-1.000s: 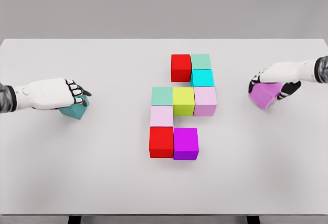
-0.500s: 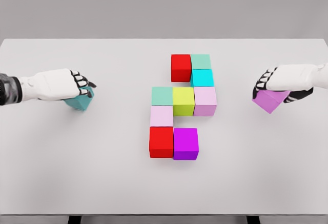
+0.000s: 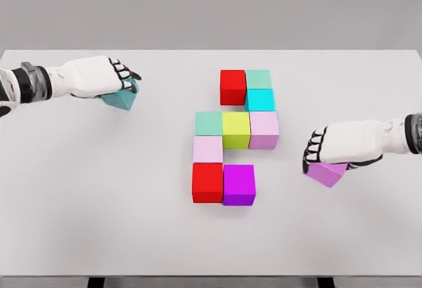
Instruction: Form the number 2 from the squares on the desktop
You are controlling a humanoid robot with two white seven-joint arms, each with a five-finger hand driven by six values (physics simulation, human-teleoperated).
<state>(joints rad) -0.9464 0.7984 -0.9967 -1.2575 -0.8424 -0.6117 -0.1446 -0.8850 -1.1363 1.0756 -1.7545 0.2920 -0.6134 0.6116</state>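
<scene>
Coloured cubes form a partial figure at the table's middle: a red cube (image 3: 233, 86) and a mint cube (image 3: 258, 78) on top, a cyan cube (image 3: 260, 99) below, then a green (image 3: 208, 123), yellow (image 3: 236, 130) and pink cube (image 3: 264, 130) in a row, a pale pink cube (image 3: 208, 149), and a red (image 3: 208, 182) and magenta cube (image 3: 239, 184) at the bottom. My left hand (image 3: 113, 84) is shut on a teal cube (image 3: 120, 98) at the upper left. My right hand (image 3: 330, 156) is shut on a purple cube (image 3: 325, 173), right of the magenta cube.
The white table (image 3: 99, 202) spans the whole view, with its front edge near the bottom and a grey wall behind. Bare surface lies between each held cube and the central group.
My left hand has carried the teal cube up and to the right. My right hand has brought the purple cube down and leftward, toward the bottom row.
</scene>
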